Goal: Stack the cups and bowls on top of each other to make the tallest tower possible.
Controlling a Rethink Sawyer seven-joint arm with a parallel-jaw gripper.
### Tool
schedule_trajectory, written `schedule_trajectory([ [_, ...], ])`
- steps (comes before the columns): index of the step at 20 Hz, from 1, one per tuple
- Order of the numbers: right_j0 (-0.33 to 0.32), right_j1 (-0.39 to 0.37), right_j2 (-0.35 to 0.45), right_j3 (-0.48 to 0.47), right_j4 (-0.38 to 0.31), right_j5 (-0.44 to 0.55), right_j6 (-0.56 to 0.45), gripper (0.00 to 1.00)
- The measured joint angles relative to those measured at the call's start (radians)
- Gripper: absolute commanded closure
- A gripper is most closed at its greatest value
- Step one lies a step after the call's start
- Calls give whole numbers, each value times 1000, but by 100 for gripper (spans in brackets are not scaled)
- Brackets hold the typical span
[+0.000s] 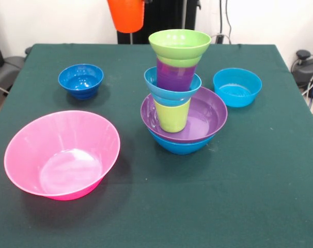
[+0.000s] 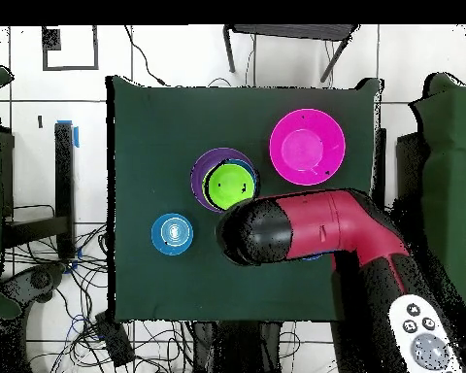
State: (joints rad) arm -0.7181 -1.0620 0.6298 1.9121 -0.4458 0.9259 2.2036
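Tower [image 1: 180, 93] is six pieces up; orange cup [image 1: 126, 14] is aloft, can't tell the fingers' state; three bowls left on the tabletop [image 1: 260, 170]

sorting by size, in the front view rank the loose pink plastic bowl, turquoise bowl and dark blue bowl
1. The glossy pink plastic bowl, plainly largest, though nearest the camera.
2. The round turquoise plastic bowl.
3. The small dark blue plastic bowl, only slightly smaller-looking.

So the table [image 1: 249, 175] has a dark green cloth top. Sitting right on it: the huge pink bowl [image 1: 62, 154] at the front, a small dark blue bowl [image 1: 80, 80], a turquoise bowl [image 1: 237, 87], and the blue bowl [image 1: 178, 146] under the tower [image 1: 180, 90] in the middle
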Motion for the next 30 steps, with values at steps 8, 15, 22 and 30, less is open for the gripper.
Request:
schedule_trajectory([
  [8, 33, -12, 0, -20, 11, 18, 0, 100],
  [15, 43, -23, 0, -23, 31, 52, 0, 100],
  [22, 50, -27, 0, -27, 31, 65, 0, 100],
  [30, 103, -27, -3, -47, 32, 65, 0, 100],
])
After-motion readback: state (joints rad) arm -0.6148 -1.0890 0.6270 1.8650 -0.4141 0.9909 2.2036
